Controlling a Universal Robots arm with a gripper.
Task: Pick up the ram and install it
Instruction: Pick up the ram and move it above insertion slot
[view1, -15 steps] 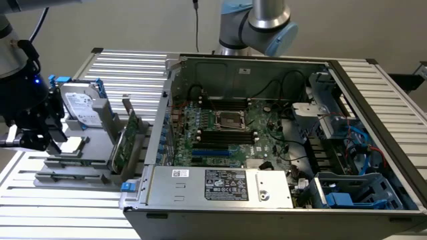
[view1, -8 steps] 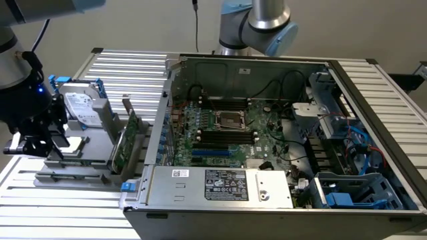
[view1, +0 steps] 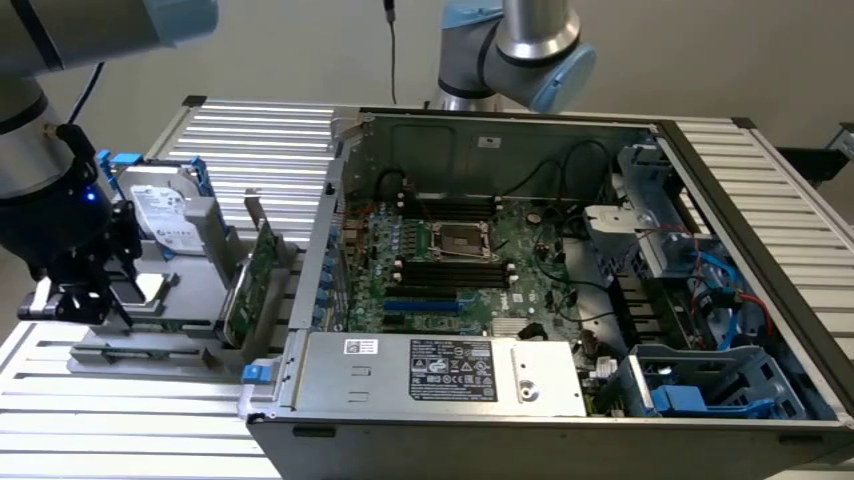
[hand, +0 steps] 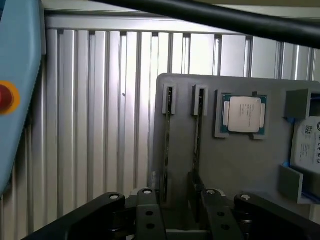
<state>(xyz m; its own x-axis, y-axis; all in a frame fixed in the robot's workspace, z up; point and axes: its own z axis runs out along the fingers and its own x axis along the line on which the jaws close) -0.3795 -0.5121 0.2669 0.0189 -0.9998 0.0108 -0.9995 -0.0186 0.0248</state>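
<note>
Two thin boards stand on edge side by side in a grey holder (hand: 240, 165), one (hand: 167, 145) beside the other (hand: 198, 140). From above I cannot tell which is the ram. In the exterior view, green boards (view1: 254, 285) stand upright in that holder (view1: 187, 300), just outside the open computer case (view1: 534, 400). My gripper (hand: 177, 212) hangs above the holder's near end, open, with nothing between its black fingers (hand: 145, 205). In the exterior view the gripper (view1: 83, 305) is at the far left, over the holder and right at the thin boards.
A processor chip (hand: 243, 115) and a hard drive (hand: 307, 145) also sit in the holder. The case's motherboard (view1: 461, 270) has long black slots (view1: 454, 272) beside the processor socket. A second arm's joint (view1: 534, 50) hangs over the case's back. Ribbed metal tabletop (hand: 100, 125) surrounds everything.
</note>
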